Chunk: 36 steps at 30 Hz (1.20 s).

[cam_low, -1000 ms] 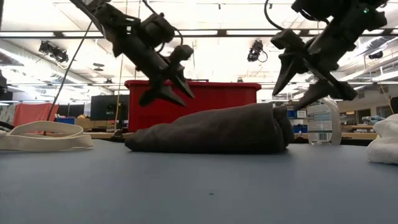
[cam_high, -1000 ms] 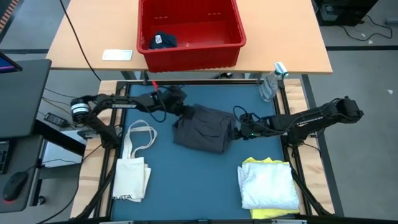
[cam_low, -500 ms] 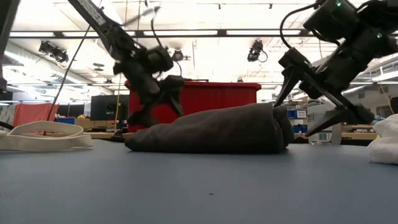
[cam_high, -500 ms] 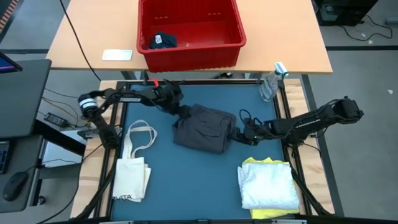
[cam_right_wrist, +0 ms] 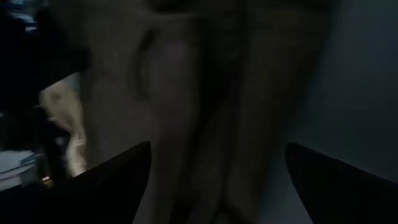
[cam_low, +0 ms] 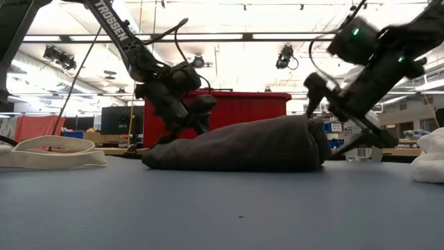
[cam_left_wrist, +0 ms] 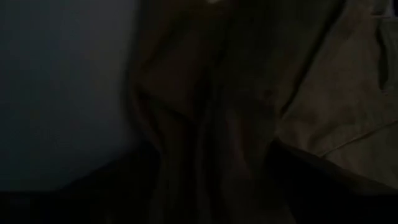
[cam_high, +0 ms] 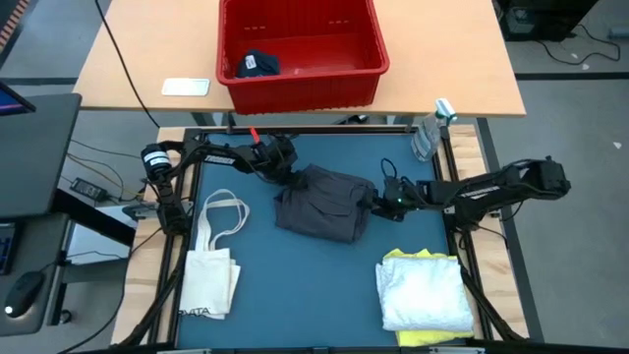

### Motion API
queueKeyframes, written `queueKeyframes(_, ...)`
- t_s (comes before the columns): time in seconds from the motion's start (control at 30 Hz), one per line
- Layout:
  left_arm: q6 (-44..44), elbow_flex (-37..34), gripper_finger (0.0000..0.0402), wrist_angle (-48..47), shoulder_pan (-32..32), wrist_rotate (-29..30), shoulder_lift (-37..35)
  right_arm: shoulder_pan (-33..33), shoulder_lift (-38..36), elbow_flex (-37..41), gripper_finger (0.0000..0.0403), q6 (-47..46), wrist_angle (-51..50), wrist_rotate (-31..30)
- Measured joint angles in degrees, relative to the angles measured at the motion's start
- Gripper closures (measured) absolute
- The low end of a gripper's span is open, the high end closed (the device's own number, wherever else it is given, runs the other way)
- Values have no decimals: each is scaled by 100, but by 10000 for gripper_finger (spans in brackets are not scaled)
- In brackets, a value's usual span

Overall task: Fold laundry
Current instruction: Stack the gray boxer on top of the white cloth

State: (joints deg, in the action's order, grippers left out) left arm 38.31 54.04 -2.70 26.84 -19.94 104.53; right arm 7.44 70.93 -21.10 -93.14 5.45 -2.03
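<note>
At the counter's (cam_high: pixel 295 295) near edge lies a white garment (cam_high: pixel 425 295) stacked on a yellow one (cam_high: pixel 418 256), at the right; a cream tote (cam_high: pixel 208 270) lies at the left. Mid-counter sits the bunched dark grey garment (cam_high: pixel 322 202). The left gripper (cam_high: pixel 288 180) presses at its far-left corner, the right gripper (cam_high: pixel 378 203) at its right edge. Both wrist views show the fingers (cam_right_wrist: pixel 93 186) spread wide astride the cloth; whether they grip it, I cannot tell. Beyond, a bottle (cam_high: pixel 428 130) stands at the far-right corner. Farthest, a red bin (cam_high: pixel 300 49) holds a small dark piece (cam_high: pixel 256 65).
</note>
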Motion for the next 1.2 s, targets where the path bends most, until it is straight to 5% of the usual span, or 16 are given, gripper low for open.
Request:
queueKeyframes(0.27,324,1,160,76,-230,-52,104,369,1300,-83,65,333,1548,995)
queueKeyframes(0.47,436,-4,226,122,-426,-126,137,403,2093,-630,92,713,1704,1290)
queueKeyframes(0.6,465,-15,297,149,-444,-209,144,396,2437,-955,158,852,1682,1358)
queueKeyframes(0.7,476,-17,359,162,-436,-277,149,419,2561,-1077,246,1026,1667,1373)
queueKeyframes(0.8,523,-28,365,314,-397,-579,161,448,2504,-1101,349,1391,1654,1411)
queueKeyframes(0.97,981,-28,365,723,-428,-1160,-45,602,1934,-1095,351,1659,1589,1893)
queueKeyframes(1.2,1668,-15,365,1022,-769,-1033,-1069,839,255,-1099,351,1873,550,3237)
